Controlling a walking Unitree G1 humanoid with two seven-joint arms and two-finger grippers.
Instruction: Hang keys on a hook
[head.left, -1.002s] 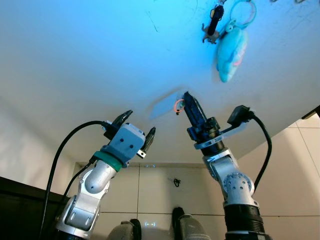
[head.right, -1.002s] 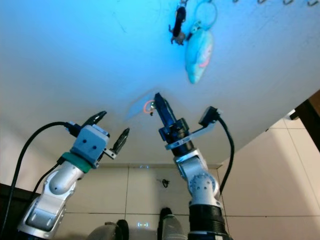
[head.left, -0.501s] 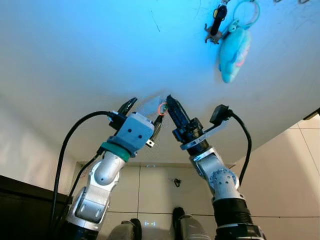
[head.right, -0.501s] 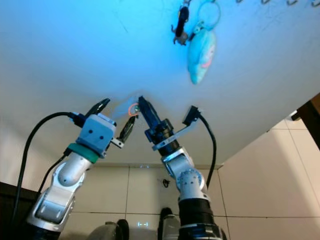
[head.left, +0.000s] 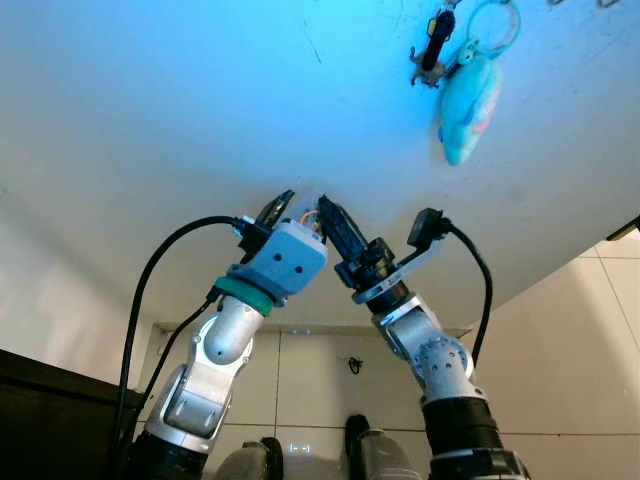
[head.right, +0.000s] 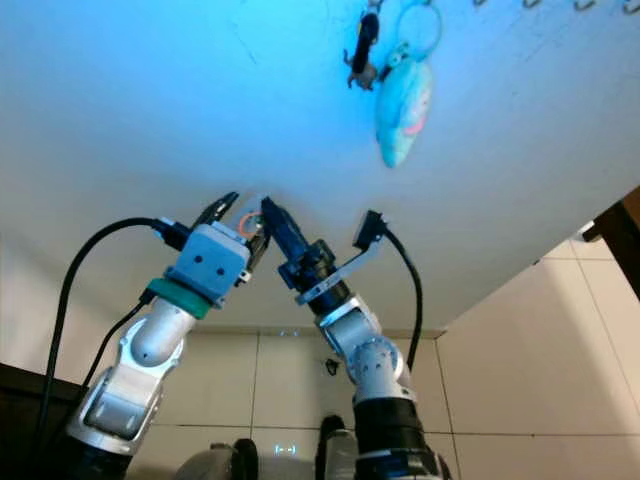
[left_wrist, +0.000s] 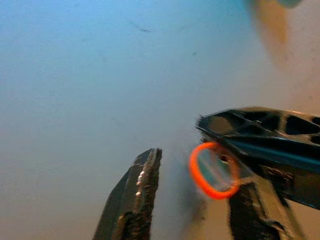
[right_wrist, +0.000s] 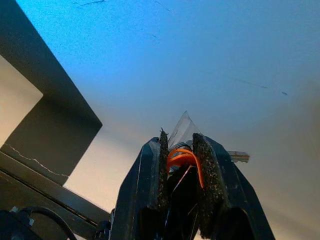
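Here we hold both arms raised toward the pale wall (head.left: 150, 120), and the two pincers meet just below its middle. Our right pincer (right_wrist: 181, 145) is clamped narrow on the keys (right_wrist: 184, 158): an orange ring shows pinched between its pads, with a clear tag and a bit of metal key poking out past the tips. Our left pincer (left_wrist: 195, 190) stands parted around that same ring, one finger on each side of it and the right pincer's tip just beside; we cannot tell whether either finger touches the ring.

High up and well apart from us, a blue plush keychain (head.left: 465, 95) and a dark key fob (head.left: 433, 38) already hang on the wall from hooks near the top edge, and further hooks (head.right: 555, 4) show along that same line.

We judge the step in hand to be a handover or regrasp, the keys passing between pincers so the ring is left free to thread. The hanging itself is not yet done. Next the left fingers would need to close on the ring before the right lets go, then lift the ring well up to a free hook without dropping it.
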